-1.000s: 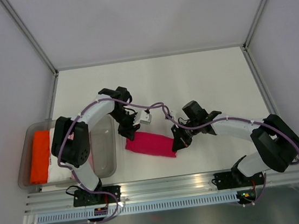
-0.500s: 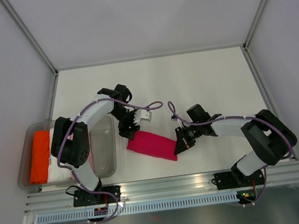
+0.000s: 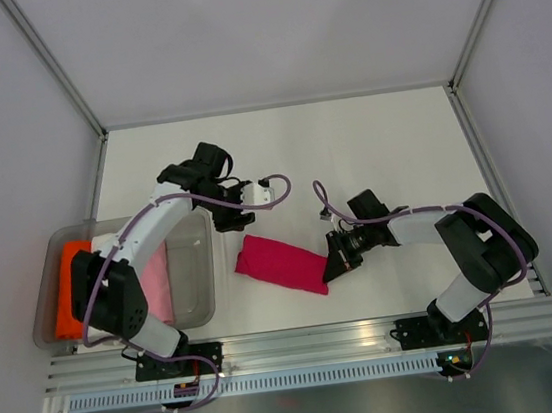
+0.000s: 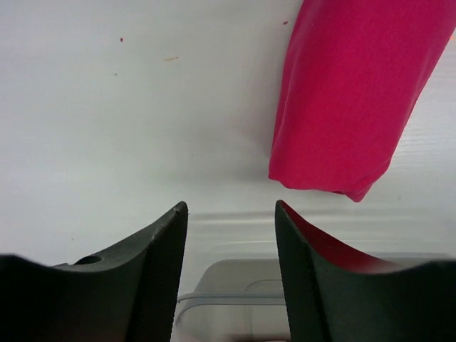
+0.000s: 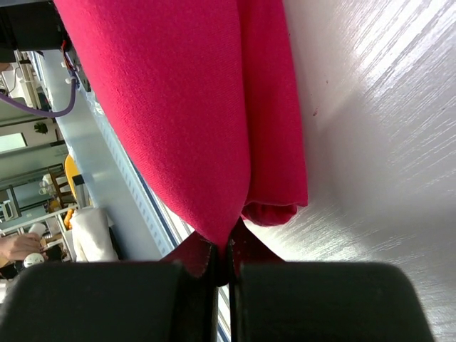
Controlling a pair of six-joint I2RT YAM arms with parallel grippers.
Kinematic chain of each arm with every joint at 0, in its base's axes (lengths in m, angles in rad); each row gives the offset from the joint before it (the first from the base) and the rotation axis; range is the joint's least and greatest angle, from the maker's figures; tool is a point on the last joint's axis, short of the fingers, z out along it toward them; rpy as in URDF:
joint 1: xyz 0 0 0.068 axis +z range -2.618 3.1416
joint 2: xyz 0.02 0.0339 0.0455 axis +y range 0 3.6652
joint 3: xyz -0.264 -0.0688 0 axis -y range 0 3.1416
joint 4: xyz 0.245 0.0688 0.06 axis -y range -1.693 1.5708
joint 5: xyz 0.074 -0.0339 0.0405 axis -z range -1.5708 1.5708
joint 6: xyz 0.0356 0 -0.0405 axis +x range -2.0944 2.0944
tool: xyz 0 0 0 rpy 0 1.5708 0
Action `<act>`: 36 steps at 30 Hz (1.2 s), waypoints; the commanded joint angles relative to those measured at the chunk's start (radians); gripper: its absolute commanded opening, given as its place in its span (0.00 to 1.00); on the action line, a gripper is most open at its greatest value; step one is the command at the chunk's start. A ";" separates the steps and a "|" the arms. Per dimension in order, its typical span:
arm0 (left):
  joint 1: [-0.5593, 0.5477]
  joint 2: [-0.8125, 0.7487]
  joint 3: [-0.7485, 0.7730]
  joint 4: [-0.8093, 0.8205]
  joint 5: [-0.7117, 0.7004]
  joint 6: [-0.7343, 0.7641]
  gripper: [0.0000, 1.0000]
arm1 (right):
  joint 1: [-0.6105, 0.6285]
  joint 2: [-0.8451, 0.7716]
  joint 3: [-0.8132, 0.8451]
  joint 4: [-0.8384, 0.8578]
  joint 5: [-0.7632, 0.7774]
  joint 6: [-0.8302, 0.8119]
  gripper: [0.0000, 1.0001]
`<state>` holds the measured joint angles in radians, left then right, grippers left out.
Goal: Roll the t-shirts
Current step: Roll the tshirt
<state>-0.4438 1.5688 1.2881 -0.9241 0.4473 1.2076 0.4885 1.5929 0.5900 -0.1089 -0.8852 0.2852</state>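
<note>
Magenta t-shirt lies as a loose roll on the table, near centre, slanting from far-left to near-right. Soft, light, floppy cloth; likely unrolls or sags if lifted by one end, so best taken at both ends or across the roll's middle. Right gripper is closed, pinching a fold at the roll's right end. Left gripper hangs just beyond the left end, jaws apart, holding nothing. Clear tub sits left of it, orange cloth inside.
</note>
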 commanded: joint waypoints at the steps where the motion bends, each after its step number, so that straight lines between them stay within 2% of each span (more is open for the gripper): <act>1: 0.010 -0.055 -0.013 0.028 -0.030 -0.291 0.55 | -0.007 0.004 0.024 -0.005 0.011 -0.018 0.00; 3: 0.005 -0.134 -0.047 0.034 0.019 -0.393 0.51 | -0.010 0.003 0.010 0.015 0.017 -0.008 0.00; 4: -0.007 -0.159 -0.096 0.068 0.018 -0.492 0.50 | -0.011 0.001 0.005 0.020 0.022 0.006 0.00; 6: -0.016 -0.246 -0.165 0.112 -0.009 -0.584 0.53 | -0.014 -0.013 -0.016 0.049 0.032 0.022 0.00; 7: -0.027 -0.275 -0.237 0.128 -0.006 -0.624 0.59 | -0.014 -0.019 -0.021 0.051 0.041 0.028 0.00; 11: -0.061 -0.326 -0.372 0.205 -0.022 -0.637 0.61 | -0.019 -0.039 -0.039 0.051 0.051 0.038 0.00; 16: -0.058 -0.265 -0.443 0.312 -0.068 -0.559 0.70 | -0.030 -0.070 -0.065 0.032 0.074 0.043 0.00; 21: -0.058 -0.243 -0.490 0.344 -0.022 -0.476 0.75 | -0.033 -0.100 -0.079 0.025 0.084 0.046 0.00; 26: -0.056 -0.198 -0.503 0.432 0.025 -0.471 0.75 | -0.033 -0.105 -0.081 0.020 0.092 0.029 0.00; 29: -0.056 -0.165 -0.500 0.436 0.043 -0.468 0.64 | -0.033 -0.102 -0.078 0.015 0.094 0.028 0.00; 30: -0.056 -0.164 -0.504 0.436 0.053 -0.451 0.53 | -0.033 -0.100 -0.078 0.017 0.094 0.028 0.00; 32: -0.056 -0.165 -0.527 0.435 0.054 -0.430 0.39 | -0.033 -0.099 -0.073 0.012 0.095 0.028 0.00; 33: -0.056 -0.167 -0.533 0.435 0.047 -0.409 0.21 | -0.033 -0.099 -0.073 0.014 0.097 0.029 0.00; 34: -0.056 -0.165 -0.545 0.433 0.036 -0.401 0.07 | -0.033 -0.099 -0.075 0.012 0.098 0.032 0.00; 35: -0.055 -0.167 -0.549 0.426 0.013 -0.398 0.03 | -0.034 -0.100 -0.075 0.006 0.098 0.034 0.00; 36: -0.047 -0.170 -0.546 0.413 0.016 -0.382 0.02 | -0.034 -0.100 -0.075 0.003 0.095 0.037 0.00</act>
<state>-0.5014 1.4048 0.7540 -0.5194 0.4526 0.7605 0.4606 1.5043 0.5148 -0.0917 -0.8097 0.3260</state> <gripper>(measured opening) 0.044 0.021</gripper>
